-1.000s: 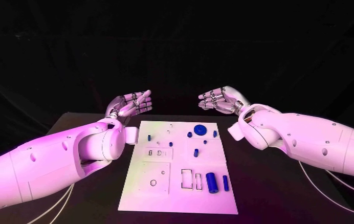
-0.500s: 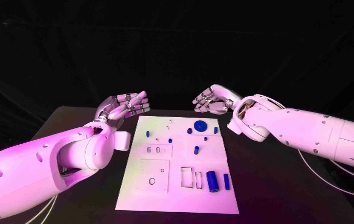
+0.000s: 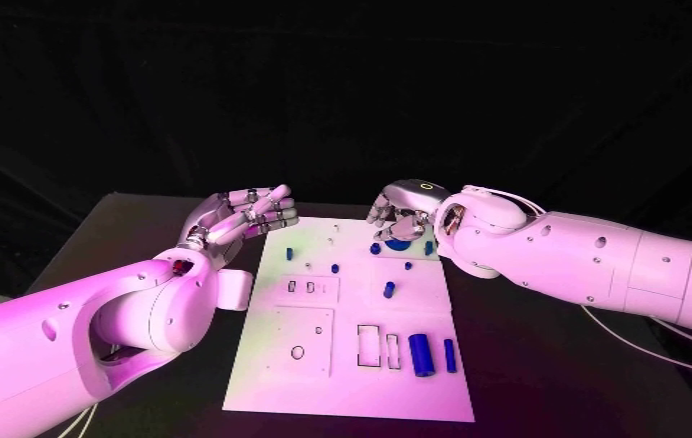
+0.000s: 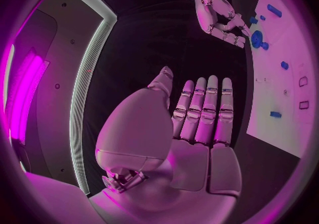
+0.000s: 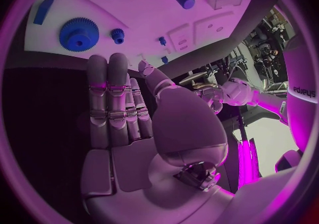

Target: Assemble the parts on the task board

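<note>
While the gear (image 3: pixel 397 244) lies untouched at the far end of the board (image 3: pixel 310 343), the right hand (image 3: pixel 402 215) has been brought down and forward until it hangs just over it. One second ago this hand was held higher, behind the far edge. Its fingers (image 5: pixel 109 99) are seen together and partly curled in the right wrist view, with nothing between them, so the hand is empty. From this it is judged that the gear is the first part to be taken, and that no grasp is made yet.

A small peg (image 3: pixel 387 290) stands near the middle of the board, and a cylinder (image 3: pixel 418 355) with a thin bar (image 3: pixel 450 354) just beside it lies at the near end. The left hand (image 3: pixel 238 213) is kept beside the far left corner, palm sideways, fingers stretched out and holding nothing.
</note>
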